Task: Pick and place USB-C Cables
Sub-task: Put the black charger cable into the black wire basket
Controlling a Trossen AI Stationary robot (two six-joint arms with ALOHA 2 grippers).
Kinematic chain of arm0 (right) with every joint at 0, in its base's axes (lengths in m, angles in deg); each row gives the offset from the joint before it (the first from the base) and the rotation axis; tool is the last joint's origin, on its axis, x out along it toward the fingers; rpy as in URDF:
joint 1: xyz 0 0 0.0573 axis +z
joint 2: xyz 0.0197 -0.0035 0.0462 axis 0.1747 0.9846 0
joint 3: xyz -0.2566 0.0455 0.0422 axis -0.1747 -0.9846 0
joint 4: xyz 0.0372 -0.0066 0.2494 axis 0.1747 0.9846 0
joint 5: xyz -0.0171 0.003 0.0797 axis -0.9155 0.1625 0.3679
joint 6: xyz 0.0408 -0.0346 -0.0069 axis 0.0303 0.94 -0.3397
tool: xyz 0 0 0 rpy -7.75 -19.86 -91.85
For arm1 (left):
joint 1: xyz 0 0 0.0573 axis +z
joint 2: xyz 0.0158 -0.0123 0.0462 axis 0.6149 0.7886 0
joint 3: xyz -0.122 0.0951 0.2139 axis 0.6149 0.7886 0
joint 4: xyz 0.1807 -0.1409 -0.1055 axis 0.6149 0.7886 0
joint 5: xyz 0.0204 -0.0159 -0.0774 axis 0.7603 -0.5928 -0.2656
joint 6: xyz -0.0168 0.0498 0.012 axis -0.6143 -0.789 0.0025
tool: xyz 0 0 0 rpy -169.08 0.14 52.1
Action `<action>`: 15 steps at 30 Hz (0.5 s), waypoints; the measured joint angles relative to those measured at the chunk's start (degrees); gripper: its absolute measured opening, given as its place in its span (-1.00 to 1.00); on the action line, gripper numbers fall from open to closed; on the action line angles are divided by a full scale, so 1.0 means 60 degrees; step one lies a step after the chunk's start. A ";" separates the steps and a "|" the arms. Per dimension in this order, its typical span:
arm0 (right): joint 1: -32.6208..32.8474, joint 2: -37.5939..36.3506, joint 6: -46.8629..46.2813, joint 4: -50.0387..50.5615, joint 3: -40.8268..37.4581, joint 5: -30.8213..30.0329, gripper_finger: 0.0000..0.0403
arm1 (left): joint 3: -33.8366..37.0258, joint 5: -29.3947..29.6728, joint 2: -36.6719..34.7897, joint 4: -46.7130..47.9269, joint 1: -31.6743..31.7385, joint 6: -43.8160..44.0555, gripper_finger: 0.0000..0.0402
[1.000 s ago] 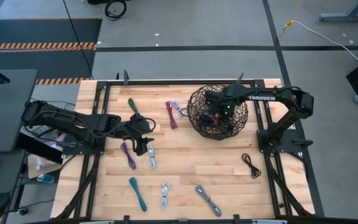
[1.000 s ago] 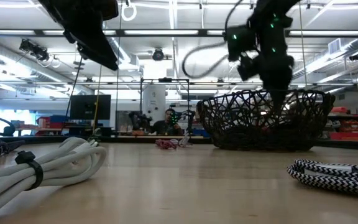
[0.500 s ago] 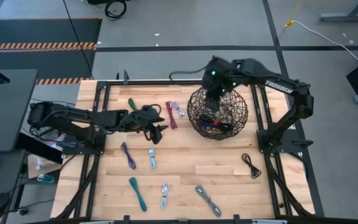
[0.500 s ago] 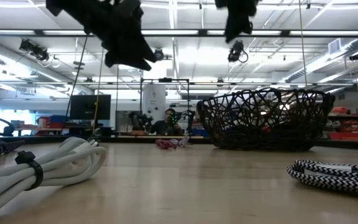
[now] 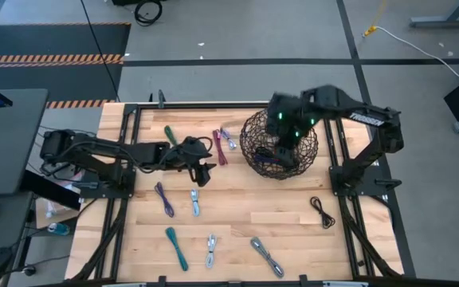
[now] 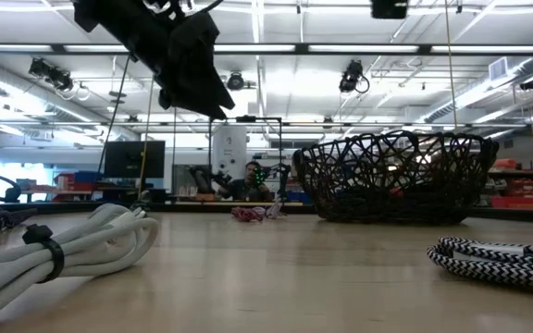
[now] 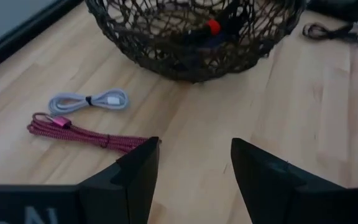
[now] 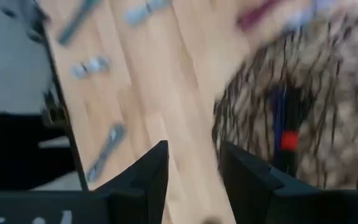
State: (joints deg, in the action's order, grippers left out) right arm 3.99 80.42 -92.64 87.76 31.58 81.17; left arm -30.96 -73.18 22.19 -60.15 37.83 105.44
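Several USB-C cables lie coiled flat on the wooden table. My left gripper [image 5: 203,175] hovers open and empty above the boards, just short of a maroon cable [image 7: 86,132] and a white one [image 7: 89,101]. My right gripper [image 8: 194,163] hangs open and empty high over the round wire basket [image 5: 279,145]. A black-red cable [image 7: 209,28] lies inside the basket. Other cables on the table are green [image 5: 170,135], purple [image 5: 164,199], pale blue [image 5: 194,202], teal [image 5: 176,247], white [image 5: 211,249], grey [image 5: 266,257] and black [image 5: 321,211].
Black frame rails [image 5: 130,159] run along the table's left, right and far edges. In the low view a thick white cable [image 6: 63,245] and a black-white braided one [image 6: 498,259] lie close to the camera. Bare boards stretch across the table's middle.
My right gripper has risen straight up out of the basket and stands well above its rim; the black-red cable has stayed inside. My left gripper has moved toward the table's far right, from beside the purple cable toward the maroon one, sinking a little.
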 joint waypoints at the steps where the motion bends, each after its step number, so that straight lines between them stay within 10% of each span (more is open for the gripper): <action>1: 0.0262 0.0000 -0.0332 0.0242 -0.0090 -0.0270 -0.28 | -0.0001 0.0001 0.0002 -0.0002 0.0026 0.0000 0.04; 8: 0.2392 -0.0073 -0.3187 0.0446 -0.1793 -0.1771 -0.40 | -0.0001 0.0000 0.0010 0.0052 0.0181 0.0067 0.04; 15: 0.4295 -0.0102 -0.6918 0.0306 -0.4691 -0.1040 -0.69 | -0.0001 -0.0305 0.0010 0.0047 0.0181 0.0066 0.04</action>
State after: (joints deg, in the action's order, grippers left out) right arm 29.77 79.81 -134.14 89.59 3.43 74.93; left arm -30.97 -75.01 22.26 -59.87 38.92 105.84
